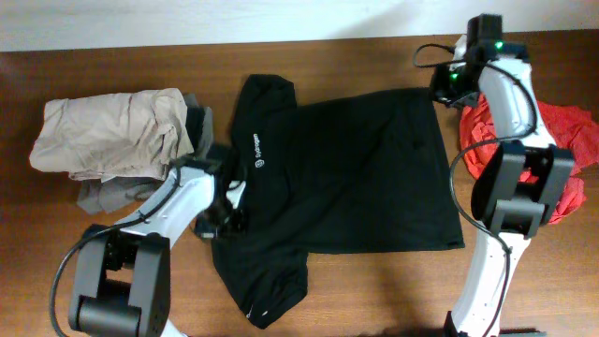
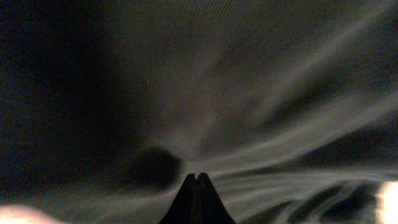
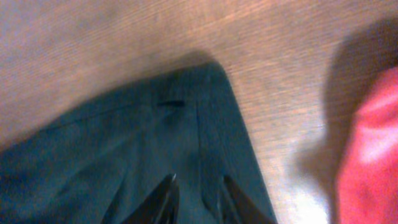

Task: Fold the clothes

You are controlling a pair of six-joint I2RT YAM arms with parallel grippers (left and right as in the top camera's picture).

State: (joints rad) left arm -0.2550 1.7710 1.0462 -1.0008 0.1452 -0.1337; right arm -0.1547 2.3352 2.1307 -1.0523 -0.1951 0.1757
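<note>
The clothes, a black short-sleeved shirt with a small white chest logo, lie spread across the middle of the wooden table. My left gripper sits at the shirt's left edge. In the left wrist view its jaws are pressed together on black fabric, and creases fan out from the tips. My right gripper hovers at the shirt's far right corner. In the right wrist view its fingers stand apart over that corner of the shirt, gripping nothing.
A beige garment lies on a grey one at the left, close to my left arm. A red-orange garment lies bunched at the right beside my right arm. Bare wood shows in front of the shirt.
</note>
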